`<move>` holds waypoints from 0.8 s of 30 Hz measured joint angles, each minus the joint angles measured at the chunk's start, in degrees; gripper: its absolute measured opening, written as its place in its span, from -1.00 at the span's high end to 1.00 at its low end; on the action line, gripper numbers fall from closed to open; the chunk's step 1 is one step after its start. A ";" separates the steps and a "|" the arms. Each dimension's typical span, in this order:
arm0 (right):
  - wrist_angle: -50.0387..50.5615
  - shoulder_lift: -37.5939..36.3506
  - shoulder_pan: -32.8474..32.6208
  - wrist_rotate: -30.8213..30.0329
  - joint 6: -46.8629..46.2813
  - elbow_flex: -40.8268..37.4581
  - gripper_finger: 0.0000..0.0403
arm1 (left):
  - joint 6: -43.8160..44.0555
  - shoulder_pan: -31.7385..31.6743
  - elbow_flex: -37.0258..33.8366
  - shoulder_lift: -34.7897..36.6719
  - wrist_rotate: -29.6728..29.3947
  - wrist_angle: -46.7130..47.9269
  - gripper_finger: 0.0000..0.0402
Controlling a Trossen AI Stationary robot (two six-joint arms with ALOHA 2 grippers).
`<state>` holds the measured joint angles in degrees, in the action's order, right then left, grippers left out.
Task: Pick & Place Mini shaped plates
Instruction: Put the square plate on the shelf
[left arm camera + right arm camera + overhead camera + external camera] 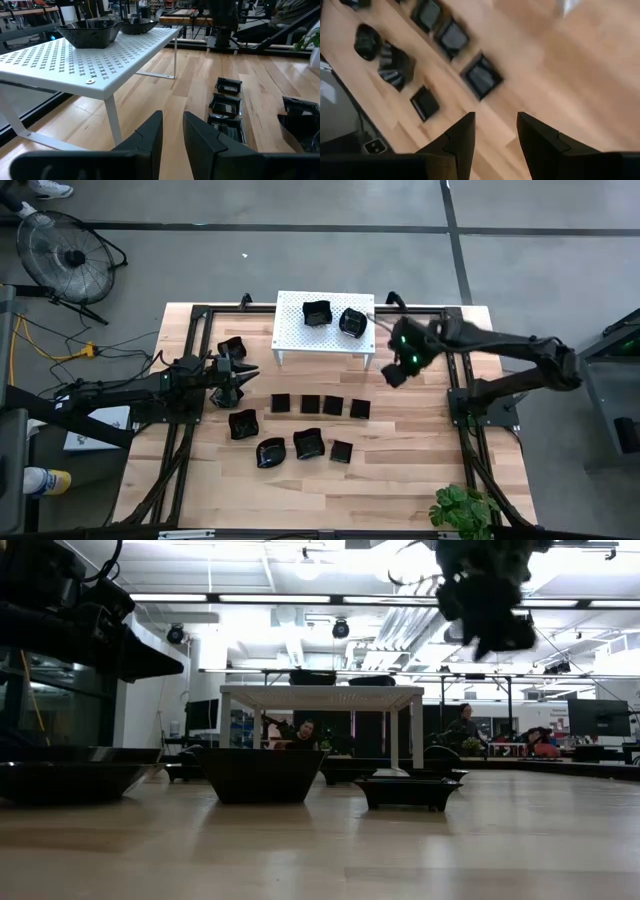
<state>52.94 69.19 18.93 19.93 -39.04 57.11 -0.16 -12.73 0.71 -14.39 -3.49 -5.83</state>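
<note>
Several mini shaped plates lie on the wooden table. A row of flat squares sits mid-table, with rounder wavy-rimmed ones nearer the front. Two more plates rest on the white perforated stand. My right gripper hangs open in the air off the stand's right end, pointing steeply down, nothing between its fingers. Below it lies the row's end square. My left gripper waits level at the table's left, its fingers a narrow gap apart and empty.
One plate lies beside the left arm. Black frame rails run along both table sides. A potted plant stands at the near right corner. Bare wood lies right of the square row.
</note>
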 joint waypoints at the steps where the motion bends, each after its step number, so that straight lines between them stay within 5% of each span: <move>1: -1.87 -1.13 -1.24 0.08 -2.51 -2.54 0.30 | 0.00 0.01 0.00 0.01 0.01 -0.01 0.64; 12: -23.52 -6.62 -11.74 -7.98 -23.65 -22.06 0.30 | 0.00 0.02 0.00 0.02 0.00 -0.01 0.64; 24: -29.39 -0.99 -18.53 -16.91 -37.69 -24.25 0.31 | 0.00 0.01 0.00 0.02 0.00 0.01 0.64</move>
<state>23.55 68.20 0.40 3.02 -76.74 32.86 -0.16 -12.72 0.71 -14.37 -3.49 -5.82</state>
